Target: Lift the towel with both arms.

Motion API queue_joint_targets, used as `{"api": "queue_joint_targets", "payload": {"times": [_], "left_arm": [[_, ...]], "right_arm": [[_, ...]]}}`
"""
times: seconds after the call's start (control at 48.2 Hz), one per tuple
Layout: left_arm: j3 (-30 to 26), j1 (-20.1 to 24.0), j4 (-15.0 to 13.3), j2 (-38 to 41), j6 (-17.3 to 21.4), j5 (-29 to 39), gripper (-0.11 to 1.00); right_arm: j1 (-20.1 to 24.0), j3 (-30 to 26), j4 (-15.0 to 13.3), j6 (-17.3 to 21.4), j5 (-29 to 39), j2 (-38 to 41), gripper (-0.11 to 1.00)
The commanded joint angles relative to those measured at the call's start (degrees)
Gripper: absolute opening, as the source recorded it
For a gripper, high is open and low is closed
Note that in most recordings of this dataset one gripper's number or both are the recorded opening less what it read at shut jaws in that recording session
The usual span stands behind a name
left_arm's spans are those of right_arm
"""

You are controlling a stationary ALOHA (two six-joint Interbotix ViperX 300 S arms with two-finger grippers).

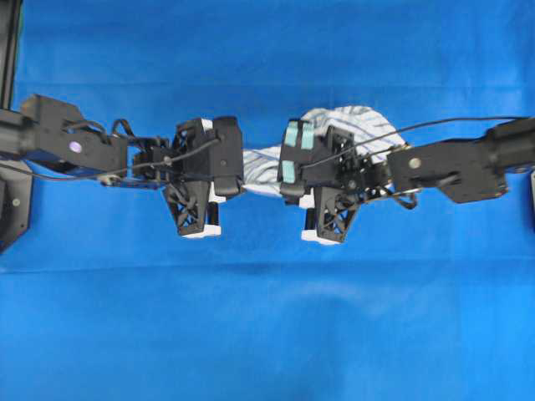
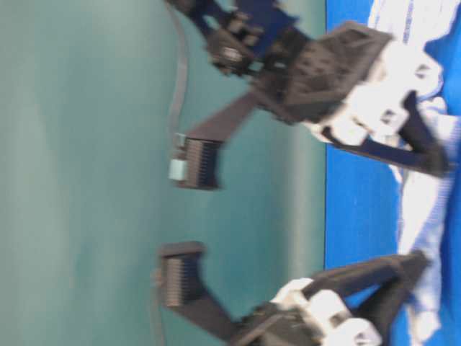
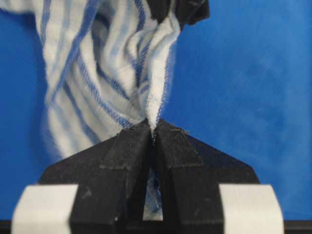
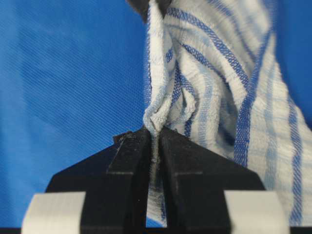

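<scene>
Left gripper [image 3: 155,127]: fingers clenched on a pinched fold of the towel [image 3: 105,73]. Towel spans between both grippers over the blue sheet [image 1: 267,317], bunched and sagging. Right gripper [image 4: 155,131]: fingers likewise clamped on a fold. Judged light, limp, not fragile; thin folds may slip, so hold near opposite edges

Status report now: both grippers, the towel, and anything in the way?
Left gripper shut on towel. Right gripper shut on the same towel, stretched between them over the blue sheet. Nothing seen in the way.
</scene>
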Motion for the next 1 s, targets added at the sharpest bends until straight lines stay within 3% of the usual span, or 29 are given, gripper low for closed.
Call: {"api": "queue_joint_targets", "payload": {"times": [0.0,0.498,0.976], "left_arm": [[-2.0,0.0,-0.1,-5.4,0.1,2.5,0.02],[-13.5,1.4,-0.1,-23.8,-0.4,20.9,0.02],[-32.3,1.9,0.5,-24.3,0.4,33.5,0.02]], "right_arm": [[0.1,-1.5,-0.1,-0.3,2.2,-6.2,0.08],[-0.1,-7.7,-2.6,-3.3,17.5,-28.7,0.08],[-0.1,-24.3,-2.7,-12.0,30.1,-32.0,0.08]]}}
